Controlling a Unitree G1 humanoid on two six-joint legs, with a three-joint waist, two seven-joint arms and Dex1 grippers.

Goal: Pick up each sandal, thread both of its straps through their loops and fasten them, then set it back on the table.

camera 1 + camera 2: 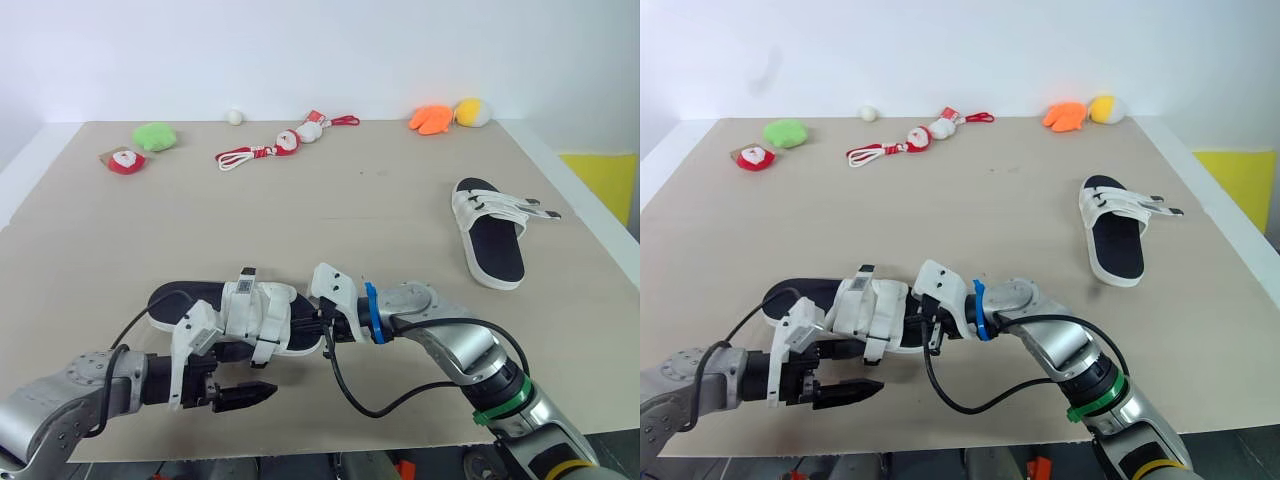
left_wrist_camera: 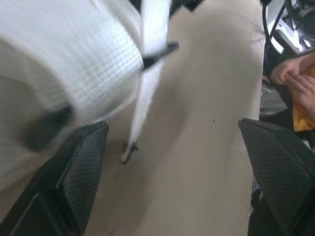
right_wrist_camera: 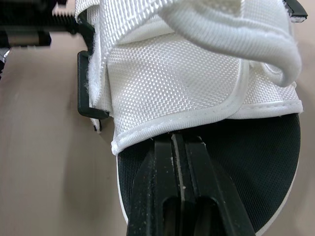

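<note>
The near sandal (image 1: 235, 312) appears to lie on the table (image 1: 350, 200) close to its front edge, between the two hands. Its long axis runs left to right, roughly parallel to that edge. The bare heel end points to the robot's left and the strapped forefoot points right, toward the right hand (image 1: 322, 327). The right hand's fingers are pressed together over the black footbed (image 3: 256, 157), with the tips touching the hem of the white upper (image 3: 172, 73). It cannot be determined whether any fabric is pinched between them. The left hand (image 1: 255, 396) sits just in front of the sandal with its fingers (image 2: 81, 167) spread wide and holding nothing. A loose strap (image 2: 142, 108) hangs down between them.

Hazard 1: the right hand's contact is narrow and sits at one end, so a pull on the strap is likely to pivot or drag the sandal instead of tensioning the strap.

Hazard 2: the strap hangs nearer one left finger than the other, so closing from this position may catch the upper or miss the strap end.

Hazard 3: the sandal is near the table edge, and a push toward the robot could tip it off.

The second sandal (image 1: 488, 232) lies well apart at the right. Its long axis runs roughly away from the robot, and its strap ends stick out to the right.
</note>
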